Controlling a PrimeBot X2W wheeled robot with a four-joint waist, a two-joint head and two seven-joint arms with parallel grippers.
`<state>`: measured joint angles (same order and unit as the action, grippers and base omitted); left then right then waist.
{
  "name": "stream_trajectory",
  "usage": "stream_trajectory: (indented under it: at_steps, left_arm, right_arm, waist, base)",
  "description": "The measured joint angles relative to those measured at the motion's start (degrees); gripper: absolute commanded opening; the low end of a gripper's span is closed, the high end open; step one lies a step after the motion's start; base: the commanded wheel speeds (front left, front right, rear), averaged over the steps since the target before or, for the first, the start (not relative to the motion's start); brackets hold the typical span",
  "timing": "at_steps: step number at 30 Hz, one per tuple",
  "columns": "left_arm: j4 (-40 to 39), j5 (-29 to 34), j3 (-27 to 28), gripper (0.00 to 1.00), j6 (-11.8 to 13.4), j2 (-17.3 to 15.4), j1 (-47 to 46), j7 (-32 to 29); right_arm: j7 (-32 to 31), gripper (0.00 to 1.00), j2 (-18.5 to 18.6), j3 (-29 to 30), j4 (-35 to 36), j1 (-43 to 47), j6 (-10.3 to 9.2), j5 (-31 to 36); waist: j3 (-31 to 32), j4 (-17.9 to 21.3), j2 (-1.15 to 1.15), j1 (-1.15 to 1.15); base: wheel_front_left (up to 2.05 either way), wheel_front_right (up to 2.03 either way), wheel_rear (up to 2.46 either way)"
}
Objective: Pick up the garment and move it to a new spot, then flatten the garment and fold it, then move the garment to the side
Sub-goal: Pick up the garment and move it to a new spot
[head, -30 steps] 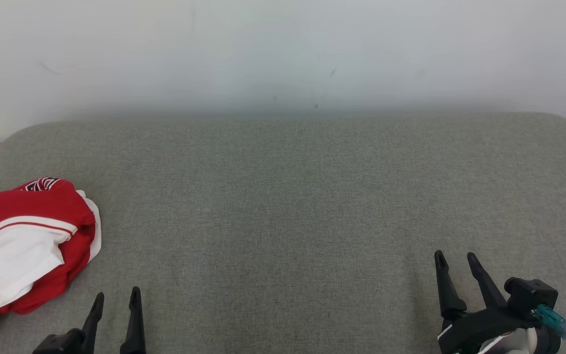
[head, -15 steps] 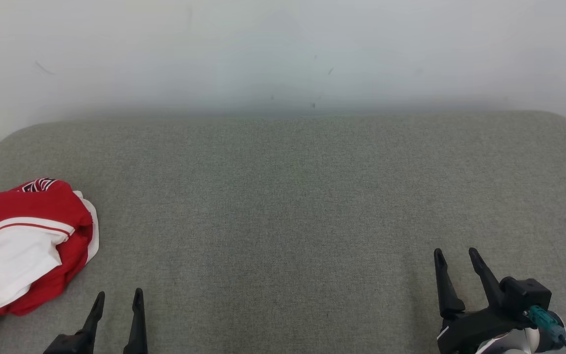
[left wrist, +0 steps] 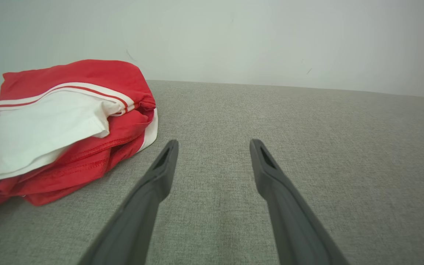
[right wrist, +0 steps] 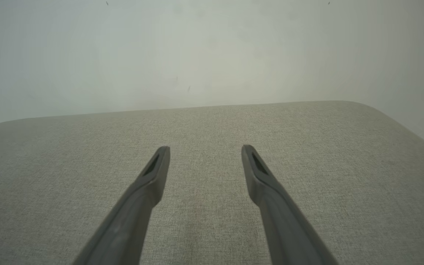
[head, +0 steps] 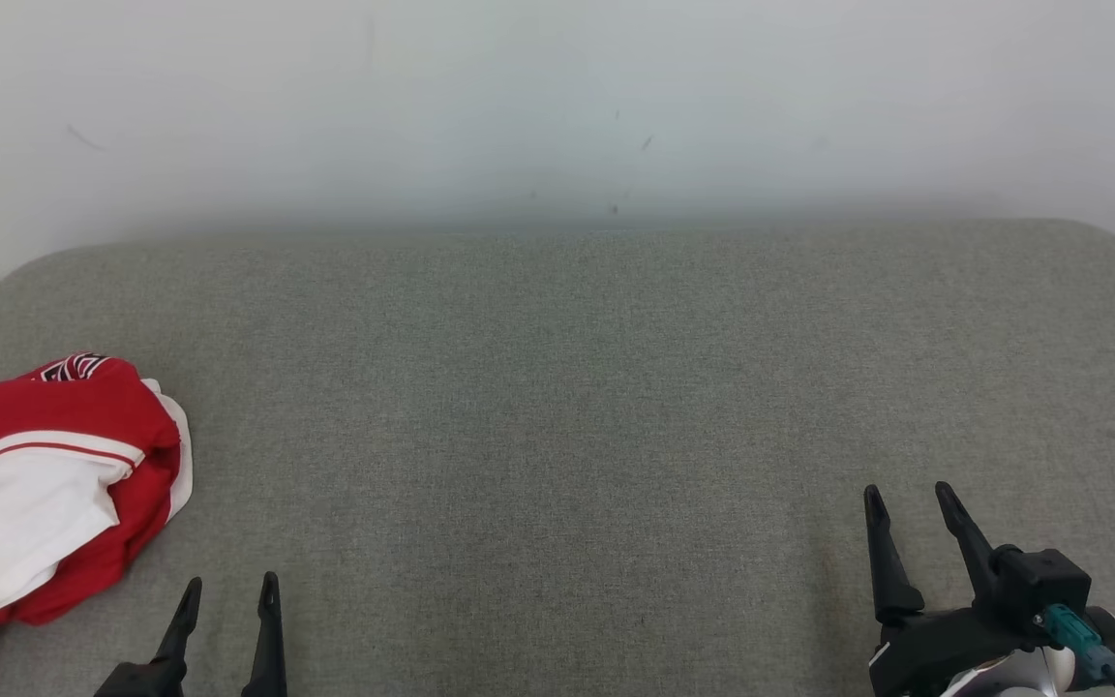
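Garment (head: 45, 484) lies just left of your left gripper (head: 228, 590), the nearer one; both grippers spread, empty.

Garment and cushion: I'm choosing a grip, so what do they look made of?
Garment: likely thin knit jersey, matte red and white; soft folds, stitched hem.
Cushion: likely woven upholstery cloth, matte grey; fine weave grain shows.

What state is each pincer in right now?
Left pincer: open, empty, apart from the garment.
Right pincer: open, empty.
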<state>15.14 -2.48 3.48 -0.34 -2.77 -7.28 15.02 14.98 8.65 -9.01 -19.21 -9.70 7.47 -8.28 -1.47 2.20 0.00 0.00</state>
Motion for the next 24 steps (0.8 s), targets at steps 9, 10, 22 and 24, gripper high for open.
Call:
stream_trajectory:
  at_steps: [9,10,22,24]
  left_arm:
    - [0.2,-0.1,0.3,1.0,0.3,0.0,0.1,0.0]
    - [0.2,-0.1,0.3,1.0,0.3,0.0,0.1,0.0]
    - [0.2,-0.5,1.5,1.0,1.4,0.0,0.1,0.1]
    - [0.3,-0.8,1.4,1.0,1.2,-0.1,0.0,0.1]
  right_arm:
    - [0.0,1.0,-0.5,1.0,0.0,0.2,0.0,0.8]
    - [0.0,1.0,-0.6,0.8,0.1,0.2,0.0,0.8]
    - [0.0,1.0,-0.7,-2.3,0.8,-0.2,0.0,0.3]
    - [0.0,1.0,-0.8,-2.7,1.0,-0.4,0.0,0.3]
  waist:
    - [-0.1,-0.1,0.0,0.0]
    - [-0.1,-0.1,0.0,0.0]
    - [-0.4,-4.6,0.0,0.0]
    - [-0.5,-6.2,0.0,0.0]
  base:
    - [0.0,0.0,0.0]
    - [0.0,0.0,0.0]
    - [0.0,0.0,0.0]
    - [0.0,0.0,0.0]
